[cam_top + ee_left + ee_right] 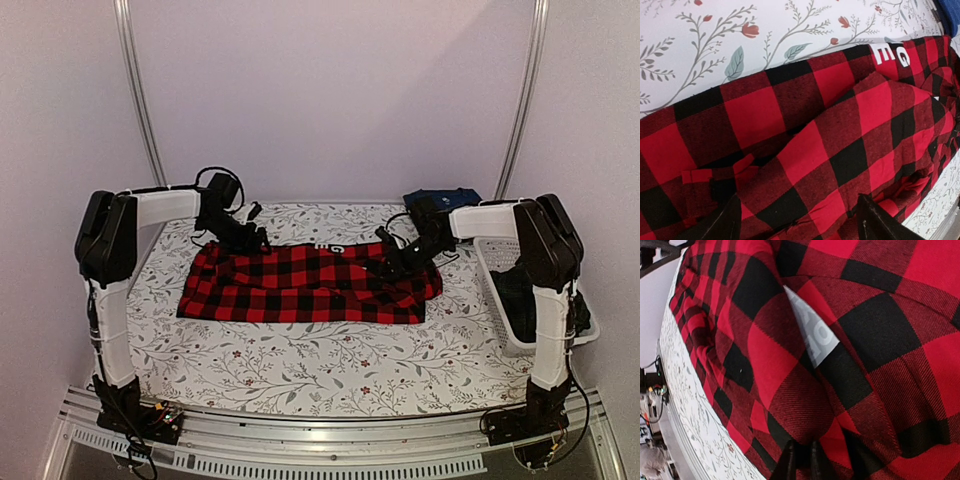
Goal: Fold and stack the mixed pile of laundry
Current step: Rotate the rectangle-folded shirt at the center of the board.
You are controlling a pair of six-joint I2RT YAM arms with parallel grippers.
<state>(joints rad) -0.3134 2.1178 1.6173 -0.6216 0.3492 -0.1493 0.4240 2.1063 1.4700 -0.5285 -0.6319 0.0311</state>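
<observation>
well, your flannel trousers lie spread mid table cloth (300, 365), no fold made yet. left gripper (805, 222) hangs spread over their far edge; right gripper (802, 464) looks pinched onto the cloth. navy garment (440, 200) sits folded behind, and something dark waits in the basket (492, 272).

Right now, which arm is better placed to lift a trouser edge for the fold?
Right. The right hand looks pinched on the trousers near their right end, while the left hand hangs open over them, gripping nothing.
</observation>
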